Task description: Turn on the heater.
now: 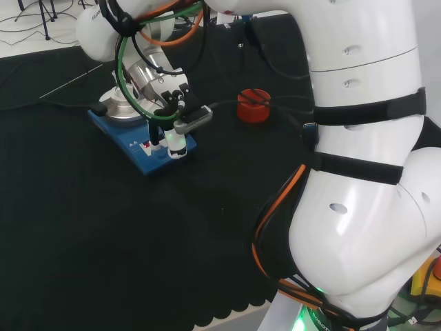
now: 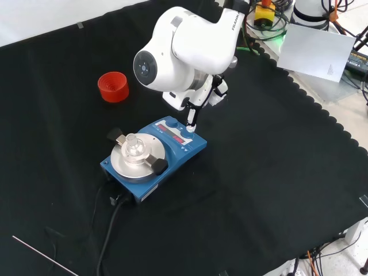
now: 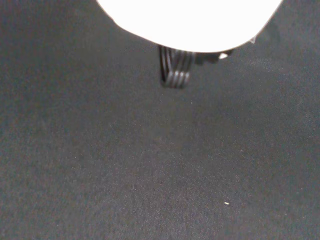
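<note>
The heater (image 1: 135, 146) (image 2: 175, 156) is a flat blue box with a round silver plate (image 1: 122, 108) (image 2: 138, 160) and a control panel with red marks and knobs along one side. My hand (image 1: 169, 105) (image 2: 214, 91) hangs over that panel. One straight finger (image 1: 177, 143) (image 2: 190, 117) points down, and its tip meets the panel at a knob near the corner. The other fingers are tucked back and hold nothing. In the wrist view a blurred white part of the hand (image 3: 190, 20) and a dark finger (image 3: 174, 71) show over black cloth.
A red ribbed ring stand (image 1: 253, 105) (image 2: 113, 86) stands apart from the heater. A black cable (image 2: 109, 230) runs from the heater's back toward the cloth's near edge in the front view. A thin rod (image 2: 43, 257) lies near there. Two black clamps sit on the plate.
</note>
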